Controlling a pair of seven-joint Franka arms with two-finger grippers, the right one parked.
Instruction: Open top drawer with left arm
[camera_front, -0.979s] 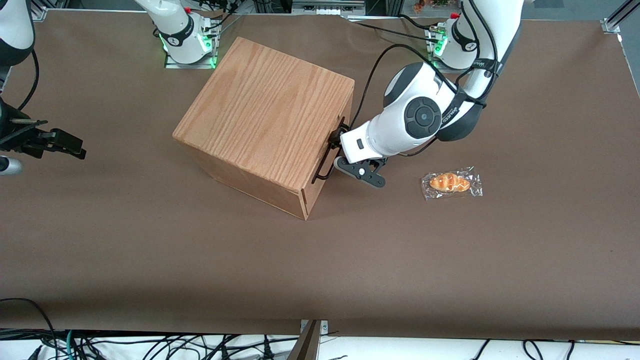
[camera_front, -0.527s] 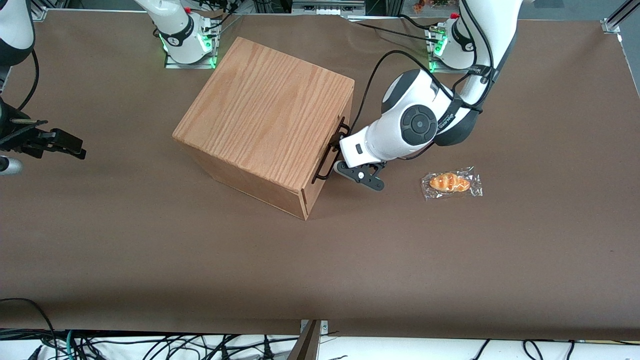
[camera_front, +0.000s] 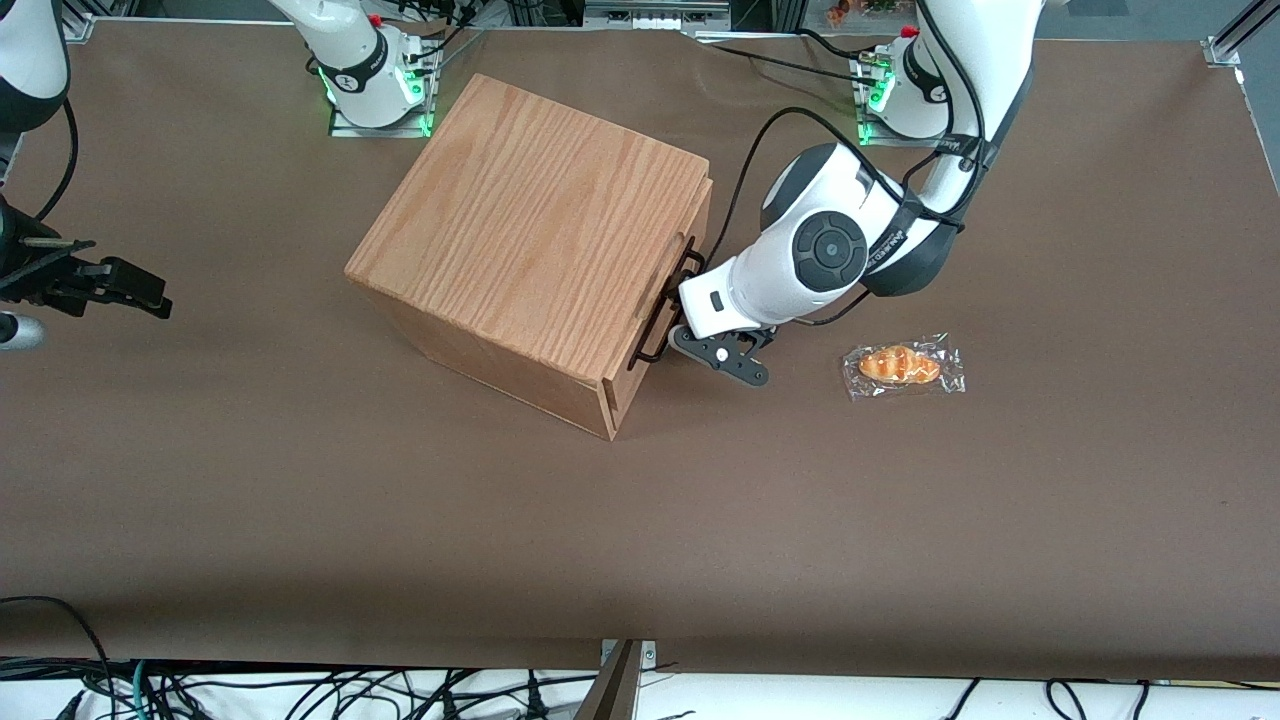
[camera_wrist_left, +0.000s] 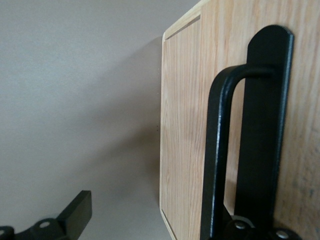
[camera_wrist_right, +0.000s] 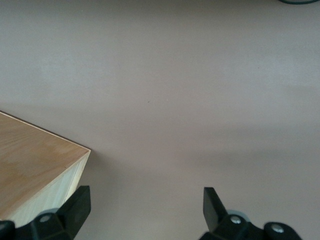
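At drawer front | left arm (camera_front: 815, 250) gripper (camera_front: 672, 300) fingers hooked over handle (camera_wrist_left: 215, 150) | top drawer (camera_front: 700, 215) barely ajar

No readable text, labels or numbers on anything shown.

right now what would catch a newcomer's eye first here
The big oak-grain box on the brown table, and the white left arm reaching to its drawer front. Its gripper sits at the black handle of the top drawer. A wrapped pastry lies beside the arm.
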